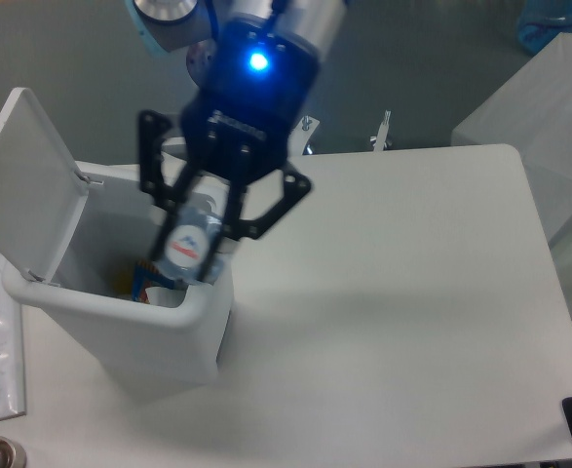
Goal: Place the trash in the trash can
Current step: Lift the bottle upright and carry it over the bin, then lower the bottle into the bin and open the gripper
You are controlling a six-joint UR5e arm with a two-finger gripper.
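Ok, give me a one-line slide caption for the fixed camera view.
Gripper jaws shut on a clear plastic bottle, held over the open trash can.

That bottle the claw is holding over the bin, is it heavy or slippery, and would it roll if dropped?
The bottle looks like clear, thin plastic, so it is probably light and a bit squashy. Its smooth round body could slip, though the gripper holds it tilted without obvious trouble. It would likely roll on a flat surface, but it hangs over the open trash can.
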